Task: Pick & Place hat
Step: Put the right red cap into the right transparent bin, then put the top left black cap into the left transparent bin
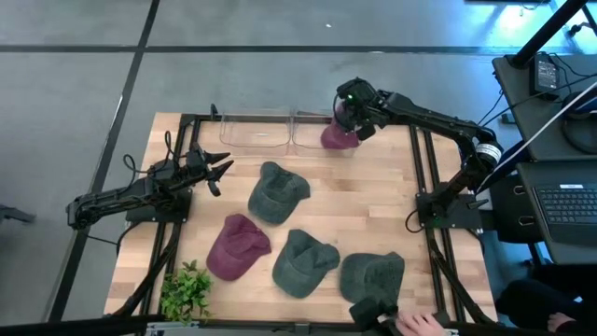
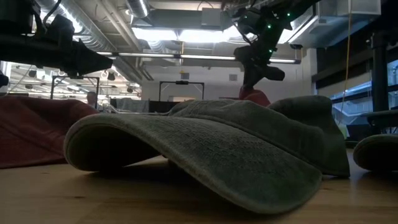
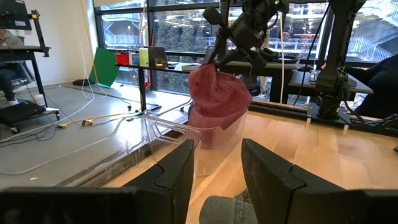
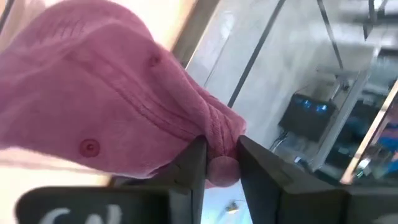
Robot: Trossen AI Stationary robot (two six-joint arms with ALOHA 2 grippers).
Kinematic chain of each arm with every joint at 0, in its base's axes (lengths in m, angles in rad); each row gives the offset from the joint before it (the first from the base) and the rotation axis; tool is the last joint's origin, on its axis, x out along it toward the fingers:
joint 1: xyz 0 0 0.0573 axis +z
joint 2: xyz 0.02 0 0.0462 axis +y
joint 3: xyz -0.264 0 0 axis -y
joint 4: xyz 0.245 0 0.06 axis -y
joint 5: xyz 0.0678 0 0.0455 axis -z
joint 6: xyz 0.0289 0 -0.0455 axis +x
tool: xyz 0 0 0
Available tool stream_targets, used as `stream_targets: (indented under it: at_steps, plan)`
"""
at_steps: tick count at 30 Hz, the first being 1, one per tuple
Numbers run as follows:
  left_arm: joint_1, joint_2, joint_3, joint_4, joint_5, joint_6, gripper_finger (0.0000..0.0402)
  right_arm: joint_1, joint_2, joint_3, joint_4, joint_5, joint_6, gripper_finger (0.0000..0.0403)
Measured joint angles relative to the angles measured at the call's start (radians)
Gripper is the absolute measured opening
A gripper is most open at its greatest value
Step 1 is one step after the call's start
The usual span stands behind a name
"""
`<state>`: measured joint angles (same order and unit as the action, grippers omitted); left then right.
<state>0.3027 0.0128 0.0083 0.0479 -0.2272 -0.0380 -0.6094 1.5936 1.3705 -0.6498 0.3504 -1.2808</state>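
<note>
Wooden slats carry spare caps while the right gripper (image 4: pixel 217 163) pinches a gathered fold of the soft maroon cotton cap (image 1: pixel 336 137) — limp and light, drooping below it into the clear plastic bin (image 1: pixel 280 131). Left gripper (image 1: pixel 220 171) waits, parted and empty.

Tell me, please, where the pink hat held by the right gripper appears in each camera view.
High view: the pink hat is at the far edge of the table, under the right gripper.
Low view: only a small red part shows behind the green hat.
Left wrist view: centre, hanging into the clear bin.
Right wrist view: it fills much of the left side, pinched between the fingers.
Shared landmark: the right gripper.
</note>
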Motion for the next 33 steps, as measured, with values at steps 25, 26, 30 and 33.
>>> stream_targets:
  at_steps: [25,26,30,33]
  plan:
    - [0.0,0.0,0.0,0.0,0.004,-0.026,0.013,0.059,-0.051,0.0,-0.015,0.028,0.13,0.0213]
    - [0.0,0.0,0.0,0.0,0.01,-0.047,0.013,0.066,-0.066,0.0,-0.025,0.007,0.175,0.0213]
    - [0.0,0.0,0.0,0.0,0.017,-0.136,0.0129,0.11,-0.124,0.001,-0.127,-0.264,0.405,0.0213]
    - [0.0,0.0,0.0,0.003,0.003,-0.173,0.013,0.156,-0.139,-0.001,-0.238,-0.509,0.465,0.0213]
